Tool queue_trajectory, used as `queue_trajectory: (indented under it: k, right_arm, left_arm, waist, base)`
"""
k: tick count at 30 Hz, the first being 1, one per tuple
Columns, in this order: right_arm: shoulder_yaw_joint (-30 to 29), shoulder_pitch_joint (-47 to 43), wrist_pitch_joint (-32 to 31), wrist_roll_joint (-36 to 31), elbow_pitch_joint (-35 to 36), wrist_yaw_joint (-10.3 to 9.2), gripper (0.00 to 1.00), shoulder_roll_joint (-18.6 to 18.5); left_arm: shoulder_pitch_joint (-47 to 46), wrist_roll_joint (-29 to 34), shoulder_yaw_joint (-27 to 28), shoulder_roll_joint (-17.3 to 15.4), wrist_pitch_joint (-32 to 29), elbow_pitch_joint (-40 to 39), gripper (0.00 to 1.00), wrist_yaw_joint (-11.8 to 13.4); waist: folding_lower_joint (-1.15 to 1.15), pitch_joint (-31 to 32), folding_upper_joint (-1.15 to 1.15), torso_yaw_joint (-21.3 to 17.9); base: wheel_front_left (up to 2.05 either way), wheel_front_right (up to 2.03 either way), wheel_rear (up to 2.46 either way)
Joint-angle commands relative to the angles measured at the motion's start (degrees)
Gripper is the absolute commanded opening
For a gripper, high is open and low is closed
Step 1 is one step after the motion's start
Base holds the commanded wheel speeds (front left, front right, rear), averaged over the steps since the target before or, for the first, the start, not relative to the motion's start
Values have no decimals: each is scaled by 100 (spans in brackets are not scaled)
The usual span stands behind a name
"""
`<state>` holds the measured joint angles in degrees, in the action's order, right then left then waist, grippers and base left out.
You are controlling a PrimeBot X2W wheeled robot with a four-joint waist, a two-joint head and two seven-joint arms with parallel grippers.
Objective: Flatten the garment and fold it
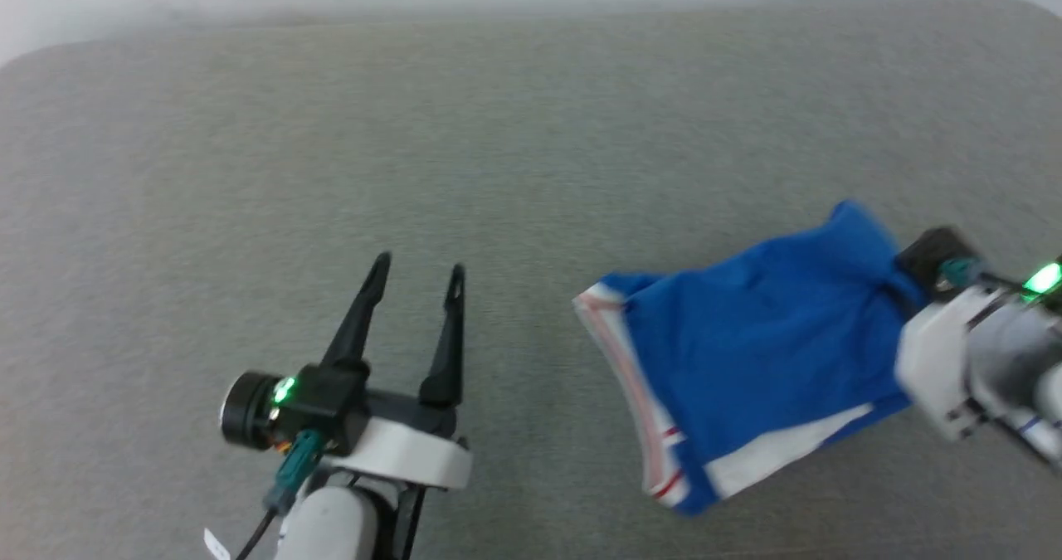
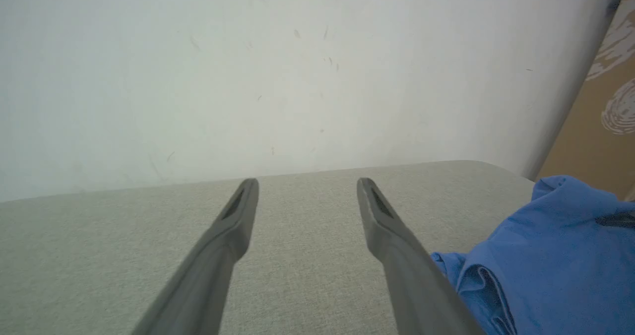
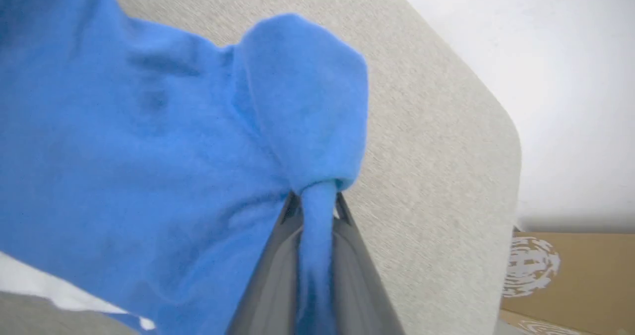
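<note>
The garment (image 1: 747, 336) sits bunched toward the right of the grey fabric-covered surface (image 1: 498, 129), blue cloth uppermost, its red-striped white trim at the left end and a white panel along the near edge. The right gripper (image 3: 315, 206) is clenched on a pinch of blue cloth at the garment's right end, the fabric squeezed into a narrow fold between its two fingers (image 3: 278, 275). The left gripper (image 1: 417, 274) hovers over bare surface at the near left, well apart from the garment, its fingers spread and holding nothing.
</note>
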<state>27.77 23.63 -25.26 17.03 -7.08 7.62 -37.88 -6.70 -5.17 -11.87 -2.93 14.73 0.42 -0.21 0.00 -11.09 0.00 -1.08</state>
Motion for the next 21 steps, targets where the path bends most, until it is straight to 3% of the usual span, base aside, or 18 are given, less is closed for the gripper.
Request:
queue_trajectory:
  k: [1,6,11,21]
  right_arm:
    - [22,159,-24,-64,33,-13,0,-163]
    - [98,621,87,-178,-92,-13,0,-908]
    - [-168,928,604,-250,-663,-13,0,-1371]
    - [-1306,1210,1865,-606,-2494,-13,0,-1431]
  left_arm:
    - [-150,-23,-46,5,27,-24,100,49]
    - [-544,18,-258,5,27,-32,100,53]
    - [-934,36,-449,5,27,-146,100,-22]
    - [-1351,246,-634,5,27,-419,100,-89]
  waist:
    - [0,-371,0,-609]
    - [0,-869,0,-991]
    - [0,-1411,0,-1077]
    - [0,-2219,0,-824]
  base:
    - [0,0,0]
    - [0,0,0]
    - [0,0,0]
    - [0,0,0]
